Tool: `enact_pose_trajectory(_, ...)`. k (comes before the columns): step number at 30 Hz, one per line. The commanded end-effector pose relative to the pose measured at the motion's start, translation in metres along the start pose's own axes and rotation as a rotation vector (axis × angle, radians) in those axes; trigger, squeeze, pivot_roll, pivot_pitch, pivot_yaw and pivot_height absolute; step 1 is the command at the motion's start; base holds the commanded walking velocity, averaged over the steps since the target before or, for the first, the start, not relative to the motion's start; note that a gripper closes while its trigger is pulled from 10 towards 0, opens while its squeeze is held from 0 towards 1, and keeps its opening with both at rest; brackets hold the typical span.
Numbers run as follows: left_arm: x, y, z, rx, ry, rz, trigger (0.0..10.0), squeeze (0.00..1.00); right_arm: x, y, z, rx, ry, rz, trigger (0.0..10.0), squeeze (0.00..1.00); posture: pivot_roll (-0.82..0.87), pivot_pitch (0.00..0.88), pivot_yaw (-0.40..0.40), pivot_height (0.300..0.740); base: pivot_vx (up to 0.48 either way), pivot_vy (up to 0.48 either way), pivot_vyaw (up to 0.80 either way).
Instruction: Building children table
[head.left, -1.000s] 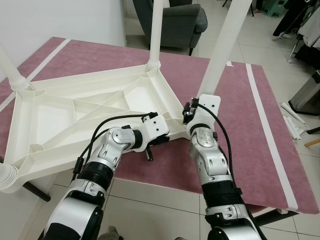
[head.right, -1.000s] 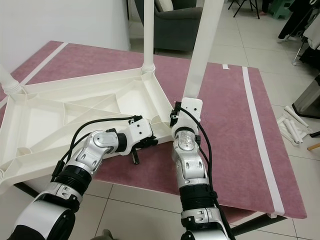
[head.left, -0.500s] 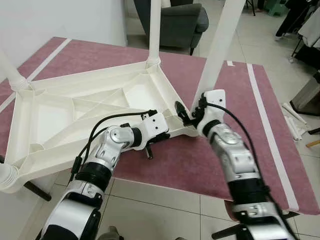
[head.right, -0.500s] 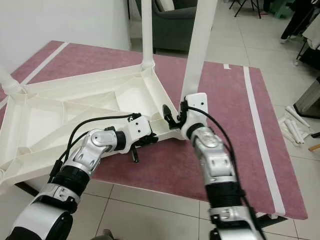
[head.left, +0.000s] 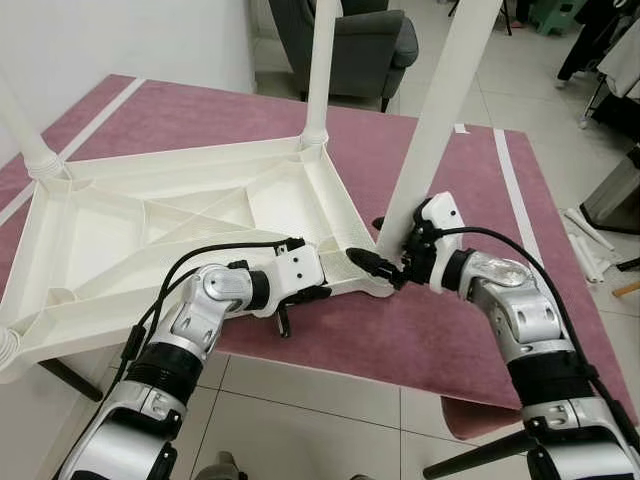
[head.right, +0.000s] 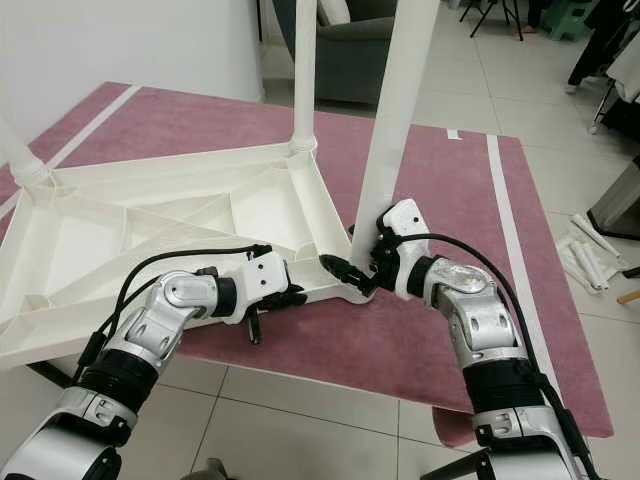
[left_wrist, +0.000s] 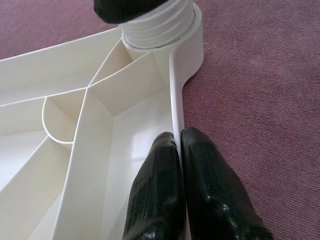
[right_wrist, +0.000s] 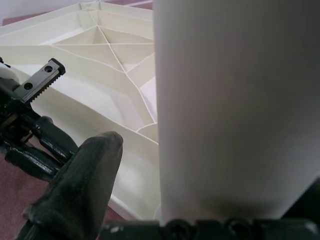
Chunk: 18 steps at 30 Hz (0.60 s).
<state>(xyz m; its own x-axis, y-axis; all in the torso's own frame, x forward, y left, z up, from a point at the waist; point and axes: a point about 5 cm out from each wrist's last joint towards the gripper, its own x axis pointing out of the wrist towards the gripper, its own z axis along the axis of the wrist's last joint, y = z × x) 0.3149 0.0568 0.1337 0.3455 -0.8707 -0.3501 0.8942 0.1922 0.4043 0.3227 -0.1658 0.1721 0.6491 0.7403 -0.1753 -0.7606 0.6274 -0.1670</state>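
Low in the frame, the left end effector (head.left: 300, 290) reaches in from the lower left and is clenched on the near rim of the upturned white table top (head.left: 150, 235); in the left wrist view its two black fingers (left_wrist: 160, 195) pinch the thin plastic edge from either side, just short of the corner socket. That table top lies underside up on a maroon rug (head.left: 480, 290), spread across the left and centre of the head views, its moulded ribs showing. To the right of centre, the right end effector (head.left: 385, 265) holds its open fingers around the base of the white leg (head.left: 440, 110) that stands at the near right corner socket and leans toward the upper right of the frame; the right wrist view shows the leg close beside one black finger (right_wrist: 80, 185). Farther back, a second leg (head.left: 318, 70) rises from the far corner, and a third (head.left: 25, 130) stands at the upper left. Beyond the rug, a grey armchair (head.left: 360, 45) sits on the tiled floor (head.left: 540, 90)
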Motion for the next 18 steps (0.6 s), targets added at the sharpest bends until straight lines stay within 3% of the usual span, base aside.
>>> enact_pose_trajectory(1,0.005,0.001,0.024,0.067,-0.119,-0.046,10.0,0.0,0.009,0.005,-0.002,0.017,0.0,0.01,3.4,0.0,0.13,0.004,-0.02,0.74,0.0,0.0,0.0)
enact_pose_trajectory(2,0.005,0.001,0.024,0.067,-0.119,-0.046,10.0,0.0,0.009,0.005,-0.002,0.017,0.0,0.01,3.4,0.0,0.13,0.004,-0.02,0.74,0.0,0.0,0.0)
enact_pose_trajectory(3,0.006,0.001,0.025,0.062,-0.123,-0.037,10.0,0.0,0.011,0.008,-0.004,0.032,-0.007,-0.001,0.0,0.0,0.13,0.004,-0.018,0.74,0.0,0.0,0.0)
enact_pose_trajectory(13,0.011,0.003,0.031,0.041,-0.143,-0.017,10.0,0.0,0.016,0.017,-0.021,0.103,-0.015,-0.083,0.0,0.0,0.12,0.006,-0.013,0.74,0.0,0.0,0.0)
enact_pose_trajectory(18,0.019,0.008,0.037,-0.053,-0.184,0.023,10.0,0.0,0.027,0.015,-0.028,0.143,0.007,-0.337,0.0,0.0,0.12,0.008,-0.01,0.74,0.0,0.0,0.0)
